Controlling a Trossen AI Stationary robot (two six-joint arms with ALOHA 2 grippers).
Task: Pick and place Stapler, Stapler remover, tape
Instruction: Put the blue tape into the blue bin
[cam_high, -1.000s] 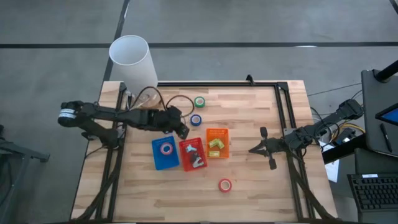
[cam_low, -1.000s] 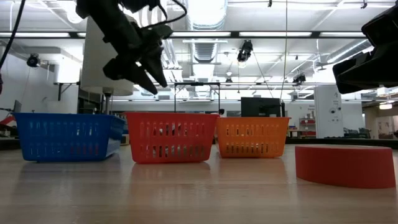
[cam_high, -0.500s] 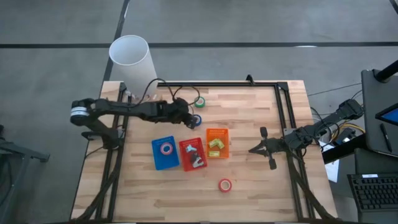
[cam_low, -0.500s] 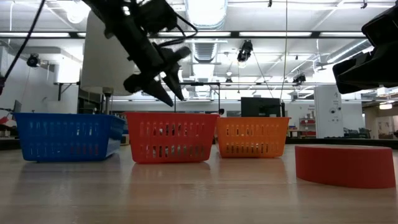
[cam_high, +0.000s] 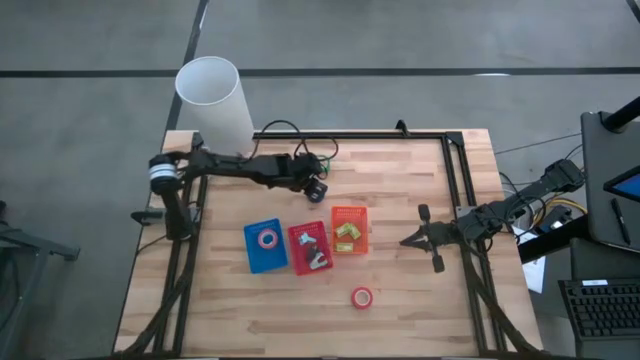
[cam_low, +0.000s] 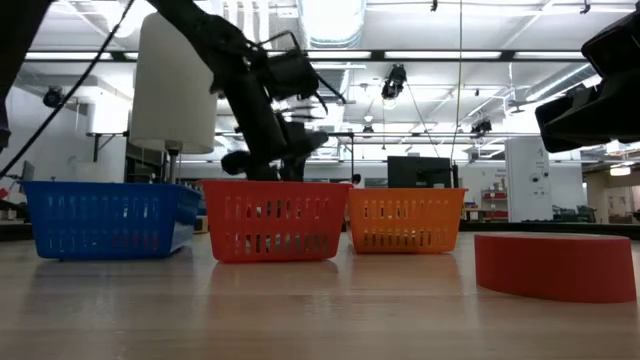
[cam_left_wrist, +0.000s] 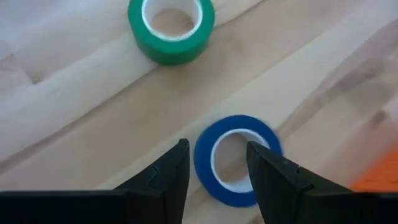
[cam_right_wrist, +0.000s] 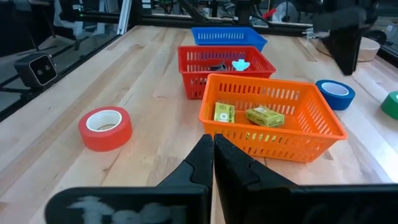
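My left gripper (cam_left_wrist: 217, 152) is open and hovers low over the blue tape roll (cam_left_wrist: 239, 123), which lies flat on the table. One finger stands outside the ring and the other over its hole. The green roll (cam_left_wrist: 171, 28) lies flat just beyond it, toward the far edge. A red roll (cam_high: 361, 297) lies flat near the near edge, and a pinkish roll (cam_high: 267, 239) sits in the blue basket (cam_high: 252, 258). Grey tools (cam_high: 314, 258) lie in the red basket (cam_high: 296, 236). My right gripper (cam_high: 418, 240) waits shut near the table's right edge.
The orange basket (cam_high: 349, 214) holds small yellow-green blocks (cam_right_wrist: 249, 114). A tall white cylinder (cam_high: 213, 100) stands at the far left corner. A black rail (cam_high: 455, 170) runs along the far and right edges. Cables (cam_high: 285, 135) loop beside the left arm.
My left gripper has swung from above the red basket's far end toward the far edge and somewhat to the right. It has come down low over the blue tape roll, staying open. The rolls and baskets have not moved.
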